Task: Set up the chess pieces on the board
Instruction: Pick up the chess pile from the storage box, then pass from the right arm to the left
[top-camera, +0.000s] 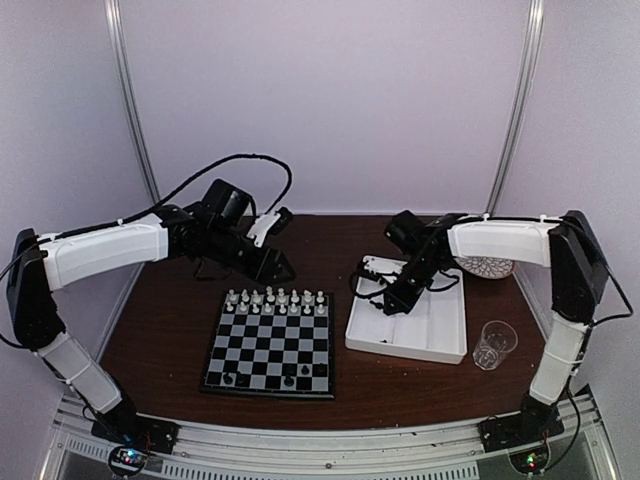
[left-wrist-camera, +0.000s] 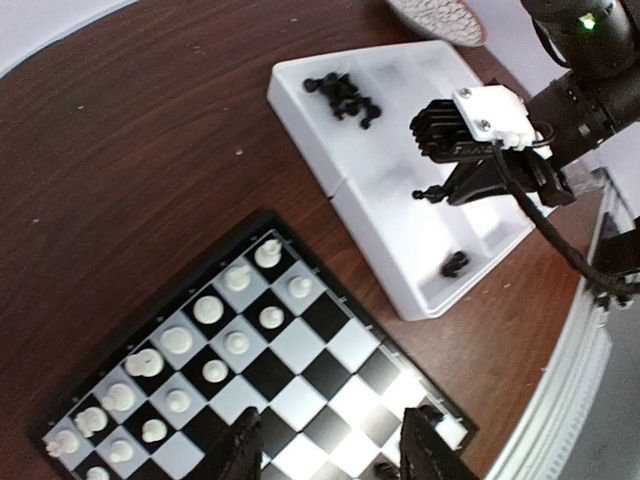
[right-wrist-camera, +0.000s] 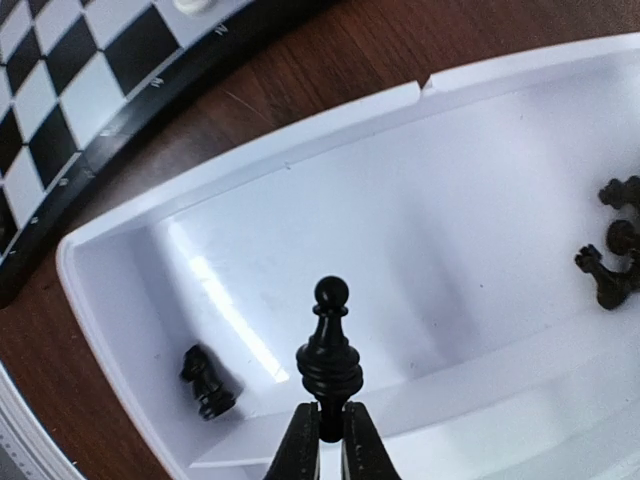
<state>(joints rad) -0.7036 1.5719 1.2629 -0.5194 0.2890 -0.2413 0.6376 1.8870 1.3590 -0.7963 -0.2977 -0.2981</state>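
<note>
Black plastic, ball-topped and slender, a single chessman (right-wrist-camera: 330, 355) is standing pinched by its lower end in the right gripper (right-wrist-camera: 327, 425), whose jaws are clamping together on it at the lower centre of the right wrist view, above the white rectangular divided plastic tray (right-wrist-camera: 120, 250). Light, stiff and glossy, such a piece is likely slipping or tipping easily; the narrow stem just above the base is looking like the surest hold. More small black plastic chessmen (left-wrist-camera: 345, 92) are lying in the tray at the upper centre of the left wrist view, and a lone black knight (right-wrist-camera: 205, 380) is lying right of centre. White plastic chessmen (top-camera: 275, 300) are filling the top two rows of the black-and-grey checked chessboard (top-camera: 268, 350) on the brown wooden tabletop (top-camera: 170, 320). The left gripper (left-wrist-camera: 330, 450) is hanging above the board, jaws apart and empty. Tiny marks are showing along the board's border, too small to read; no brand is showing.
</note>
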